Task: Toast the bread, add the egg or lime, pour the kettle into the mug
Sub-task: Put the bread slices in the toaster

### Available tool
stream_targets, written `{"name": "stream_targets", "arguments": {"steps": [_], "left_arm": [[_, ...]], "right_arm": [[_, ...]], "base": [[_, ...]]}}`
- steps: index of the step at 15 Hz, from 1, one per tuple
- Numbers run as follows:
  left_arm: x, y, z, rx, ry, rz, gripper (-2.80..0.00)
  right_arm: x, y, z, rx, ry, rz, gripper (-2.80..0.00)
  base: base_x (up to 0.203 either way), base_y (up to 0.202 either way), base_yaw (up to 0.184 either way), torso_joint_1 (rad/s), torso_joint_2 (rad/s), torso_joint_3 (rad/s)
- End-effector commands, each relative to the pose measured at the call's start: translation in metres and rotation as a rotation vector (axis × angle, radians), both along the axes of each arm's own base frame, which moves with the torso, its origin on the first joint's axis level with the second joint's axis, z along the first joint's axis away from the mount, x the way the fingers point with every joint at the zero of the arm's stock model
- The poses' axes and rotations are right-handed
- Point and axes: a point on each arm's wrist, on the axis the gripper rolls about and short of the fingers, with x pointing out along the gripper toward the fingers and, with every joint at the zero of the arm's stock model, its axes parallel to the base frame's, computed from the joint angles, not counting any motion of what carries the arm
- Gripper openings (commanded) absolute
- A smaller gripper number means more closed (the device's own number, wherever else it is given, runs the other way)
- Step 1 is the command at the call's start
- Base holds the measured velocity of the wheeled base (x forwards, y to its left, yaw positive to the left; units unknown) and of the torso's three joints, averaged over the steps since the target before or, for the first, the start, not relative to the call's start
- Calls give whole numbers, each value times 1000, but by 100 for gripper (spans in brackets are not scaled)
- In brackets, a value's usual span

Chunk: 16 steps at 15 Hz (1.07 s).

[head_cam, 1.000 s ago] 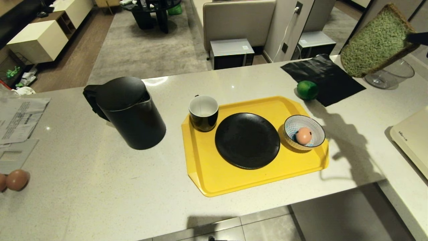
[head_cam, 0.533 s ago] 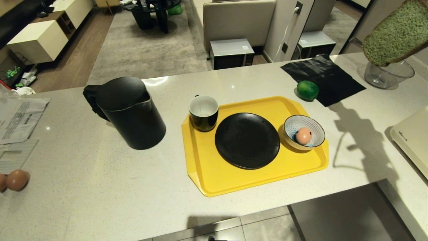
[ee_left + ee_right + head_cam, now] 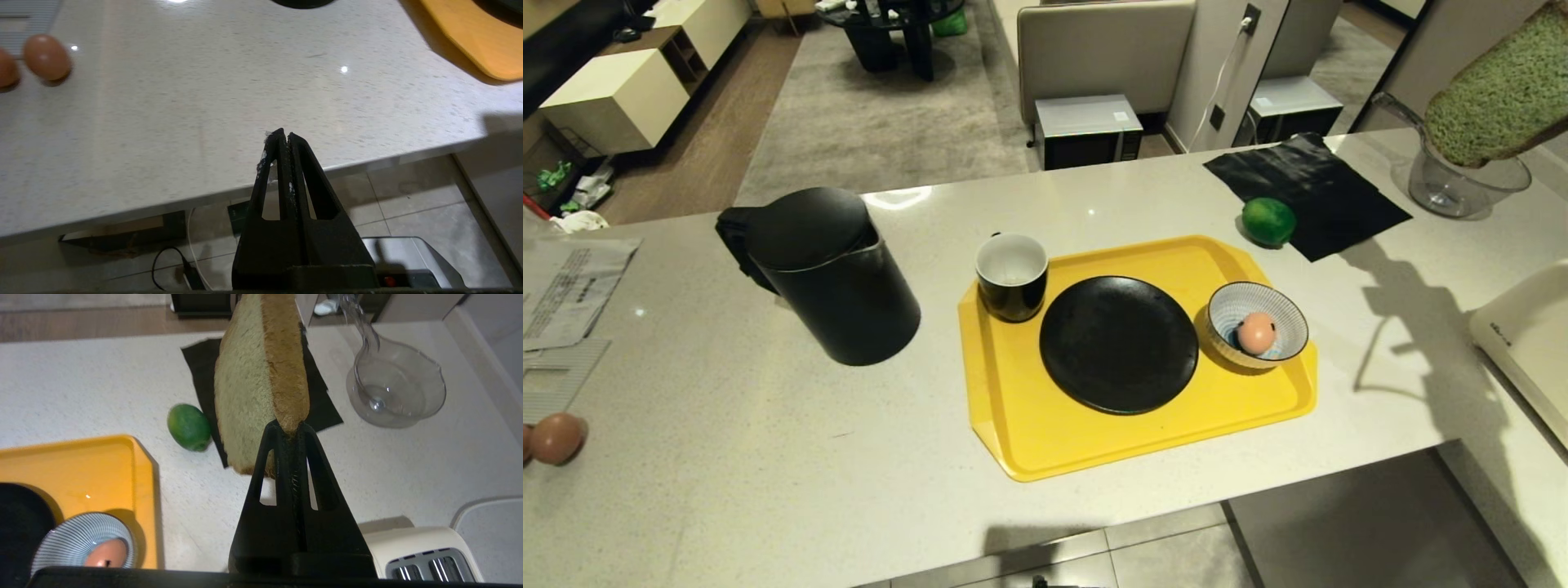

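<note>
The right gripper [image 3: 289,426] has its fingers clamped on the brown crust edge of the bread [image 3: 261,375], which stands on edge beyond the fingertips, raised clear of the counter [image 3: 81,375]. In the head view the bread [image 3: 1499,94] hangs at the upper right corner, in front of the clear glass jug [image 3: 1462,180], with the gripper itself outside that picture. Below and beyond the fingers lies the black cloth [image 3: 318,404], the lime [image 3: 188,426] just beside its edge, and the glass jug [image 3: 394,392] well to the other side. Nearer the wrist sit the cream toaster [image 3: 425,555], its slots facing up, and the yellow tray [image 3: 81,469] carrying the striped bowl [image 3: 77,543] with an egg [image 3: 107,553] in it.

A second ago the bread sat lower and further toward the tray, over the jug's near side; it has since travelled up and to the right, so that part of it now leaves the picture. The whole head view has also shifted a little.

The left gripper [image 3: 284,136] is parked near the counter's front edge, fingers pressed together on nothing, with two brown eggs [image 3: 45,57] well off to one side. The kettle [image 3: 833,273] and the mug [image 3: 1011,276] stand on the counter and tray, well apart from both grippers.
</note>
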Motion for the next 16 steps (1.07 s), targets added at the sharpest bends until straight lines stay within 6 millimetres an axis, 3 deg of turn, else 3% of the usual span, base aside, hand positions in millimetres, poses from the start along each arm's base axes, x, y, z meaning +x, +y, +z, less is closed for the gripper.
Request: {"name": "stream_targets", "arguments": {"steps": [1, 6, 16], "left_arm": [[0, 0, 0, 0, -1, 1, -280], [0, 0, 0, 0, -1, 1, -280], [0, 0, 0, 0, -1, 1, -280]], "right_arm": [[3, -5, 1, -1, -2, 3, -280], [4, -5, 1, 0, -3, 8, -280], [1, -3, 1, 5, -2, 34, -280]], "base": [[2, -173, 1, 1, 2, 1], [0, -166, 0, 2, 3, 2], [0, 0, 0, 0, 0, 0]]}}
